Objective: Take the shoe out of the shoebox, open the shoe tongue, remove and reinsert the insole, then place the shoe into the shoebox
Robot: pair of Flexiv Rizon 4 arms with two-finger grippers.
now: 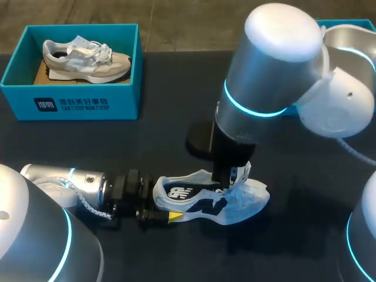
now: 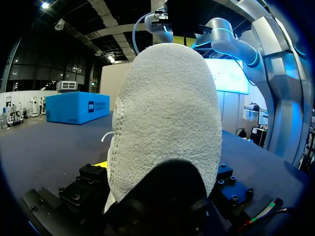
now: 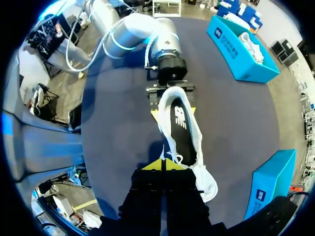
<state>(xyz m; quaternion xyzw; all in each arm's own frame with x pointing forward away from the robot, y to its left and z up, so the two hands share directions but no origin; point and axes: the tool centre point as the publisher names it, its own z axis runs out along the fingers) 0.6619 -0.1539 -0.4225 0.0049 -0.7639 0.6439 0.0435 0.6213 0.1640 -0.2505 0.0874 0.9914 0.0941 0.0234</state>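
Note:
A white shoe (image 1: 247, 202) with a navy side mark lies on the dark table, toe to the right. Its dark insole (image 1: 182, 192) with a white logo shows inside the shoe (image 3: 197, 142). My left gripper (image 1: 163, 205) has its fingers wide apart on both sides of the heel, which fills the left wrist view as a pale rough surface (image 2: 167, 113). My right gripper (image 3: 162, 166) comes down from above, its yellow tips shut together at the tongue and laces (image 1: 230, 183). I cannot make out whether anything thin is pinched there.
A teal shoebox (image 1: 70, 103) stands at the back left with a second pale shoe (image 1: 85, 59) in it; it also shows in the right wrist view. Another teal box (image 1: 346, 23) sits at the back right, behind my right arm.

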